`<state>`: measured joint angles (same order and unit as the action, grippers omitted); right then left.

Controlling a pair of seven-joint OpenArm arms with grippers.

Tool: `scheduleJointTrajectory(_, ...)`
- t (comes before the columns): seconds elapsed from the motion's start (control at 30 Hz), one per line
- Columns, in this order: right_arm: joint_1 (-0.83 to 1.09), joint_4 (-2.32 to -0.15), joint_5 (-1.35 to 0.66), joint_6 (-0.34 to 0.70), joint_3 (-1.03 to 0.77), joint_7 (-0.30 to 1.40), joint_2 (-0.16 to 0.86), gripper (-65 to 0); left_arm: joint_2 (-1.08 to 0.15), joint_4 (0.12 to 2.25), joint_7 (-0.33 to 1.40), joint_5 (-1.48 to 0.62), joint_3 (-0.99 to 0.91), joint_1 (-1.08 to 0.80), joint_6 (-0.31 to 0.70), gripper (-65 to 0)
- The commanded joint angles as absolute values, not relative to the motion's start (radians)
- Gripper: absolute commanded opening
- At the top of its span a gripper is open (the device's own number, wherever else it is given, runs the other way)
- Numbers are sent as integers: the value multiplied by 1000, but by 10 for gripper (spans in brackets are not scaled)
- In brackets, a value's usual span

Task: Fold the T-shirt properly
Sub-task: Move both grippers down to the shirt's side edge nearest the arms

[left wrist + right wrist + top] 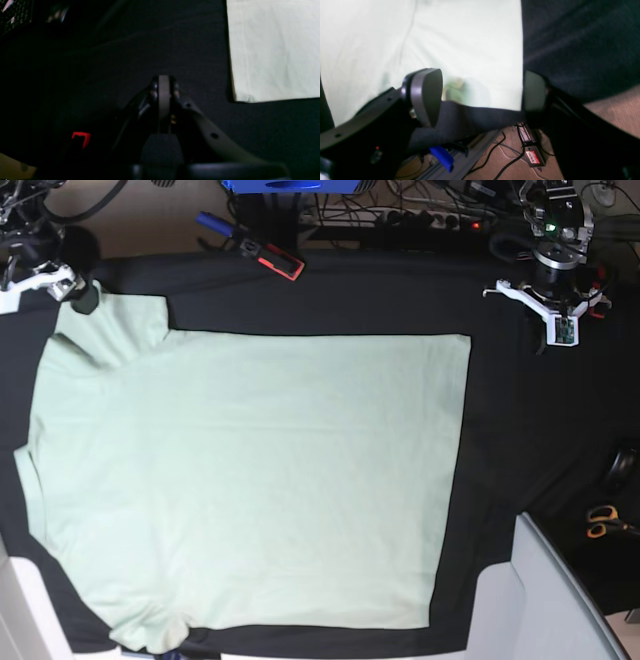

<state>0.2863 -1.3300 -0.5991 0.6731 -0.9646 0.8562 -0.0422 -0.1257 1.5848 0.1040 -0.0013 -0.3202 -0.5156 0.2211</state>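
One T-shirt [250,480] flat; right edge straight, black cloth [500,430] beyond

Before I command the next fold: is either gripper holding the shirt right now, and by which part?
Nothing is held. The right gripper stands open over the T-shirt at its sleeve corner; the left gripper is shut on nothing, off the cloth.

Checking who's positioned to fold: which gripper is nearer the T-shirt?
Right. The right gripper stands open over the T-shirt at its sleeve corner; the left gripper is shut, apart from the hem.
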Motion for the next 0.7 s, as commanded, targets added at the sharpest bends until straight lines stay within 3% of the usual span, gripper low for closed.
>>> scheduleJointTrajectory(0.0, 289, -1339, -604, 679, -969, 857, -21, -196, -134, 1600, 79, -7, -326, -529, 216, -650)
scheduleJointTrajectory(0.67, 289, -1333, -604, 680, -926, 858, -21, -197, -134, 1600, 79, -7, -326, -532, 216, -650)
